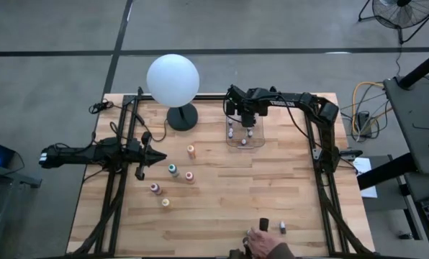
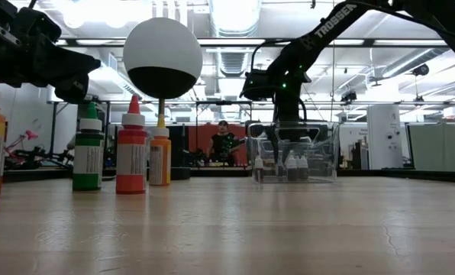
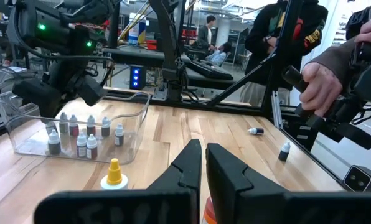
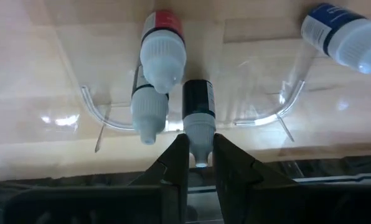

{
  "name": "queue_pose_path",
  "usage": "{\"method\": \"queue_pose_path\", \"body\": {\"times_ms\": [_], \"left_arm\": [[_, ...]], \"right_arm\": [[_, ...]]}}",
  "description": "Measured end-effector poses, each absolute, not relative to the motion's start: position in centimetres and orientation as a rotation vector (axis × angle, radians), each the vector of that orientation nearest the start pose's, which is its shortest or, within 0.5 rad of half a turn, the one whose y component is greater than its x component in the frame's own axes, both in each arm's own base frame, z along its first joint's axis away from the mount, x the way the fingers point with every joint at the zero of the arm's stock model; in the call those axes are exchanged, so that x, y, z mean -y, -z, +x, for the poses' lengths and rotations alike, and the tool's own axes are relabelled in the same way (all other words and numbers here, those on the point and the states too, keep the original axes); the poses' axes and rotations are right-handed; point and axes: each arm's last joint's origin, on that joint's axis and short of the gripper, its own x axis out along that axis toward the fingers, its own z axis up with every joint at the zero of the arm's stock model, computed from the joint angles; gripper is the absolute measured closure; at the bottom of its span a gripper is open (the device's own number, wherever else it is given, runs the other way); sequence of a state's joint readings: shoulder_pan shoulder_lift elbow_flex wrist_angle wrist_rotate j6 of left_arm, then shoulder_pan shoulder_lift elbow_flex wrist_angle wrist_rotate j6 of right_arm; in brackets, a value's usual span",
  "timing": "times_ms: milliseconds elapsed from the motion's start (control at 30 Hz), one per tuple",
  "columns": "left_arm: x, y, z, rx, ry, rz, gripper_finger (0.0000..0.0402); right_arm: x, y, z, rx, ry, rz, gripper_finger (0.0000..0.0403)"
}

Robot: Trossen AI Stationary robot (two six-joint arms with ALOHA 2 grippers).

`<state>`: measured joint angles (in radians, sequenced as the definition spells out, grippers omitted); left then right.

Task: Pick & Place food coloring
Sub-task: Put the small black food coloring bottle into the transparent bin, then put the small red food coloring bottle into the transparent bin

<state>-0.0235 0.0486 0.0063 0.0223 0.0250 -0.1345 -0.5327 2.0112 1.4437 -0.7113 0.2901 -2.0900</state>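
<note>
Right gripper clenched on a small dark-and-white dropper bottle inside the clear bin; left gripper hung apart with its fingers nearly pressed together and nothing between them.

The held bottle's label was too small to read, and its base could not be made out. In the low view the bin's wall blurred the little bottles standing inside, and the right arm carried the partly cut-off white lettering "TROSSEN". Larger coloured bottles stood loose mid-table near the left gripper, their label print illegible. At the near table edge a person's hand, partly cropped, rested beside two more small bottles. The white globe lamp stood at the far side.
</note>
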Motion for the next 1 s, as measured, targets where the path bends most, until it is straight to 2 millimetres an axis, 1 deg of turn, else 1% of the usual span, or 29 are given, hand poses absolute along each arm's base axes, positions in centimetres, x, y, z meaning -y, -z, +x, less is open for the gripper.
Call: {"method": "queue_pose_path", "body": {"times_ms": [100,200,400,667,867,1000], "left_arm": [[0.3,-16.4,10.0,-0.024,0.047,-0.135,0.0401],[0.3,-16.4,10.0,-0.023,0.047,-0.135,0.0401],[0.3,-16.4,10.0,-0.023,0.047,-0.135,0.0401],[0.3,-16.4,10.0,-0.024,0.047,-0.135,0.0401],[0.3,-16.4,10.0,-0.023,0.047,-0.135,0.0401],[0.3,-16.4,10.0,-0.023,0.047,-0.135,0.0401]], "right_arm": [[20.9,-17.0,34.0,-1.375,-0.849,-1.444,0.0347],[20.8,-17.1,34.1,-1.352,-0.83,-1.413,0.0332],[20.8,-17.1,34.0,-1.349,-0.832,-1.407,0.03],[20.9,-17.2,34.1,-1.371,-0.779,-1.387,0.0268],[20.7,-17.8,34.5,-1.36,-0.755,-1.402,0.025],[20.4,-18.7,34.9,-1.35,-0.688,-1.378,0.0239]]}}
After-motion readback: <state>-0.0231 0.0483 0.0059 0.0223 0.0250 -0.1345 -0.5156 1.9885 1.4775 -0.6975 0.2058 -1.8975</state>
